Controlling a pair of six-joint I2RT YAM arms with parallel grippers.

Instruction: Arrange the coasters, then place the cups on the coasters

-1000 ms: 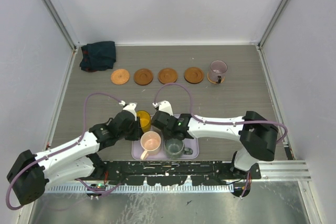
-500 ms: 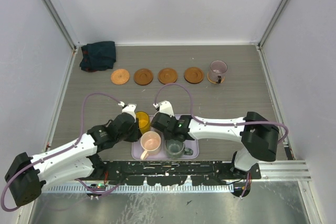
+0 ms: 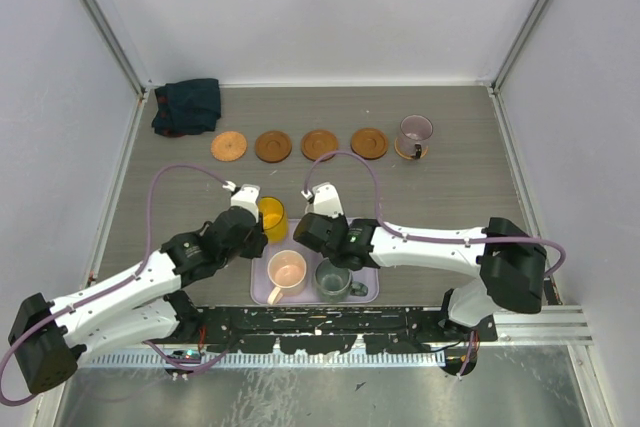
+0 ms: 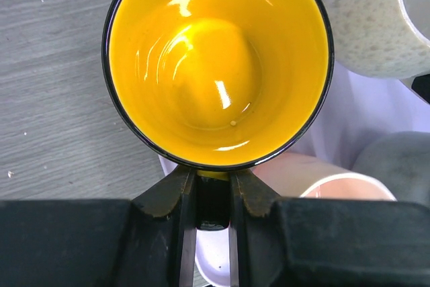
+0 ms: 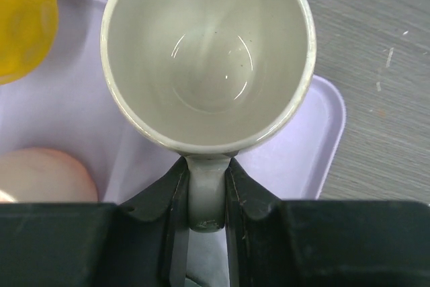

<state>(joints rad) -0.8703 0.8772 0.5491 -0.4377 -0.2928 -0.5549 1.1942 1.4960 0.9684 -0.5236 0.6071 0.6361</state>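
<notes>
My left gripper (image 4: 212, 196) is shut on the handle of the yellow-orange cup (image 4: 218, 65), held upright over the lilac tray's far left edge (image 3: 270, 217). Beside it, my right gripper (image 5: 206, 199) is shut on the cream cup's handle (image 5: 208, 52), above the tray (image 5: 295, 146). The pink cup (image 3: 287, 269) and the grey-green cup (image 3: 332, 277) stand on the tray (image 3: 366, 287). At the back, the coasters lie in a row: tan (image 3: 229, 146), brown (image 3: 273, 145), brown (image 3: 320, 143), brown (image 3: 369, 143). The purple-grey cup (image 3: 415, 131) stands on the coaster at the right end.
A dark folded cloth (image 3: 187, 105) lies in the back left corner, next to the coaster row. White walls with metal posts close in the table on three sides. Purple cables loop above both arms.
Both grippers closed on their cups' handles. The left arm carried the yellow cup a little away from the tray's left corner; the right arm shifted slightly with the cream cup.
</notes>
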